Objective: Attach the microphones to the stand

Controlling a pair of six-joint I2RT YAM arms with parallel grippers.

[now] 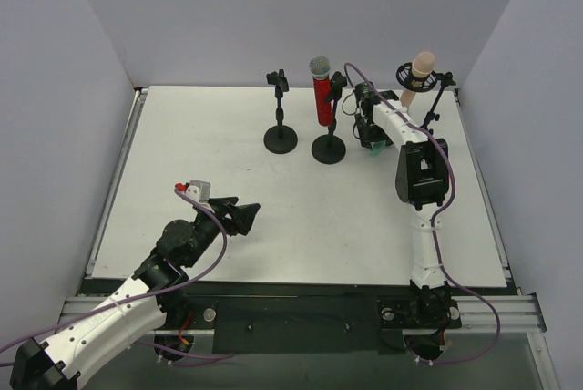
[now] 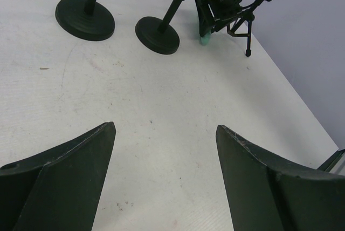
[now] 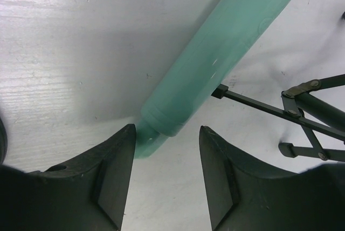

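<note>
The right gripper (image 3: 167, 133) hangs with fingers spread astride the tail of the mint green microphone (image 3: 215, 63), which lies flat on the table (image 1: 182, 180), right of centre in the top view — not yet mounted. The red microphone (image 1: 321, 97) and peach-pink microphone (image 1: 419, 69) appear already mounted; the leftmost stand (image 1: 280, 115) holds nothing. The left gripper (image 1: 239, 217) sits spread, lower left.

Bright even overhead light; soft shadows; sharp focus; faint table (image 1: 228, 217) glare.
</note>
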